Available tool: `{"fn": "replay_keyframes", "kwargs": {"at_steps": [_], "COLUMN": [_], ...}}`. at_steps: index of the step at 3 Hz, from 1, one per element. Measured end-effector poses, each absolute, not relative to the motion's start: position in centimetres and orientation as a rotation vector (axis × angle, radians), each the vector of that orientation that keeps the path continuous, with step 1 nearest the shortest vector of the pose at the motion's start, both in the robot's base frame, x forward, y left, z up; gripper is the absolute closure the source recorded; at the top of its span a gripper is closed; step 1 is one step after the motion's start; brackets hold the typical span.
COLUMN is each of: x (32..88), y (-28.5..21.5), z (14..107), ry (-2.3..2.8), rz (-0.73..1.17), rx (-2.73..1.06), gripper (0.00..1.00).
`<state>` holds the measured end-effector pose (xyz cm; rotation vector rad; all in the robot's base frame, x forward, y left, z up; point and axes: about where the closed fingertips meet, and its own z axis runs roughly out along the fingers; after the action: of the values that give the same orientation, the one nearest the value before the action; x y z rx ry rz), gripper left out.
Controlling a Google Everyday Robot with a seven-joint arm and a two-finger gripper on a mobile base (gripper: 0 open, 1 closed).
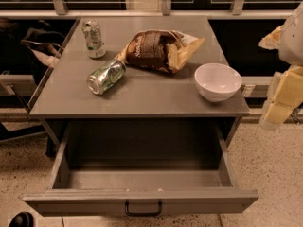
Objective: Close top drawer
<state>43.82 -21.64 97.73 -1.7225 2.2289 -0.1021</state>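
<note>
Only one camera view here, so quick rundown. There's one grey cabinet with a flat top (142, 100). The top drawer (85, 201) is pulled far out toward the camera, at the bottom of the shot. You can see right down into it, and the inside looks bare. It has one small black loop handle (143, 209) in the middle of its front panel. On the cabinet top I count four things. Two are drink cans: one standing upright (93, 39) near the back left, and one lying on its side (106, 76) a bit nearer the front. There's also one crumpled brown snack bag (158, 50) lying open around the back middle, and one white bowl (218, 81) near the front right corner, apart from the bag. The gripper (277, 110) hangs off to the right of the cabinet, over the speckled floor (270, 174), not touching the drawer or anything else. It's wide open.
</note>
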Motion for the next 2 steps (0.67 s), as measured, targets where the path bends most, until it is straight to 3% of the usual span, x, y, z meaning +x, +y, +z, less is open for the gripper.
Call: {"fn": "replay_keyframes", "kwargs": {"at_steps": [2], "x": [41.3], "y": [-22.0], "z": [98.0], "ry": [2.180], "rz": [-0.009], "rx": [-1.640], "gripper": [0.00]}}
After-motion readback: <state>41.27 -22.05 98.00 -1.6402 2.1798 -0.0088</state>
